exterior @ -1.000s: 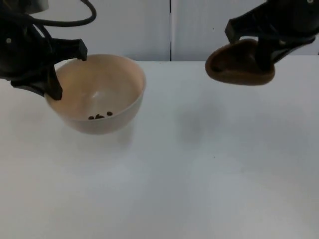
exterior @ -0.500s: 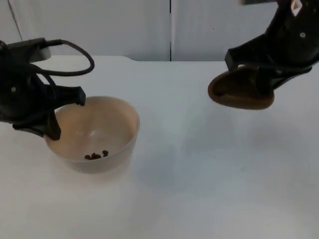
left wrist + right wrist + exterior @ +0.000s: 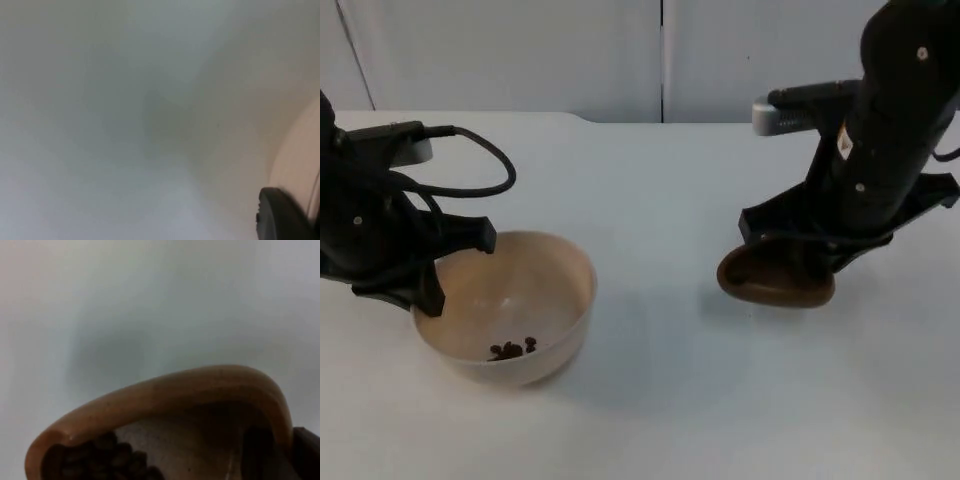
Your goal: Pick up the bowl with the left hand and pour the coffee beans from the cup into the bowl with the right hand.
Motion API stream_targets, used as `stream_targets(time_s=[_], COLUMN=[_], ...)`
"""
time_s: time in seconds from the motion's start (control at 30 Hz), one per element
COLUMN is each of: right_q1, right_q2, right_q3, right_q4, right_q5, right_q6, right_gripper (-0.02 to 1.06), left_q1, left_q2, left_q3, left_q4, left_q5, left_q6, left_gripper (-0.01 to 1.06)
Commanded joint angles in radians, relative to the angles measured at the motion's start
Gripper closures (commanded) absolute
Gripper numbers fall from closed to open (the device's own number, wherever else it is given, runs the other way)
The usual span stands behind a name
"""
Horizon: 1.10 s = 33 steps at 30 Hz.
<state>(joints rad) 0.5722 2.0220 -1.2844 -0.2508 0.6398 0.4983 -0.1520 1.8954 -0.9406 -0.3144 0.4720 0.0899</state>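
The beige bowl (image 3: 520,290) is at the left of the table with a few coffee beans (image 3: 512,349) at its bottom. My left gripper (image 3: 455,270) is shut on its left rim; in the left wrist view the rim (image 3: 299,165) runs beside a black fingertip (image 3: 282,216). The brown cup (image 3: 775,278) is tilted, low over the table at the right, with my right gripper (image 3: 810,250) shut on it. In the right wrist view the cup's rim (image 3: 165,392) curves over the coffee beans (image 3: 100,457) inside. I cannot tell whether the bowl or the cup touches the table.
The white table (image 3: 660,400) runs back to the grey partition wall (image 3: 520,50). Open table surface lies between the bowl and the cup and along the front edge.
Both arms have come down and toward the front. The bowl sank from high at the back left to table level, and the cup dropped from high at the right to just above the table.
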Motion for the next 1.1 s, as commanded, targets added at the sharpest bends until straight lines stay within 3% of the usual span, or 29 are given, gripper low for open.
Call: stream_targets(time_s=[0.0, 1.07], right_q1=[-0.004, -0.004], right_q2=[0.016, 0.105], right_q3=[0.003, 0.003], right_q4=[0.004, -0.007], right_q5=[-0.034, -0.086], right_q6=[0.010, 0.036], right_gripper=[1.04, 1.04], left_q1=[0.003, 0.003], left_q2=[0.014, 0.051], left_q3=[0.001, 0.001], left_q4=[-0.008, 0.012], left_q5=[-0.014, -0.029], left_q6=[0.005, 0.005], left_gripper=[1.05, 1.05])
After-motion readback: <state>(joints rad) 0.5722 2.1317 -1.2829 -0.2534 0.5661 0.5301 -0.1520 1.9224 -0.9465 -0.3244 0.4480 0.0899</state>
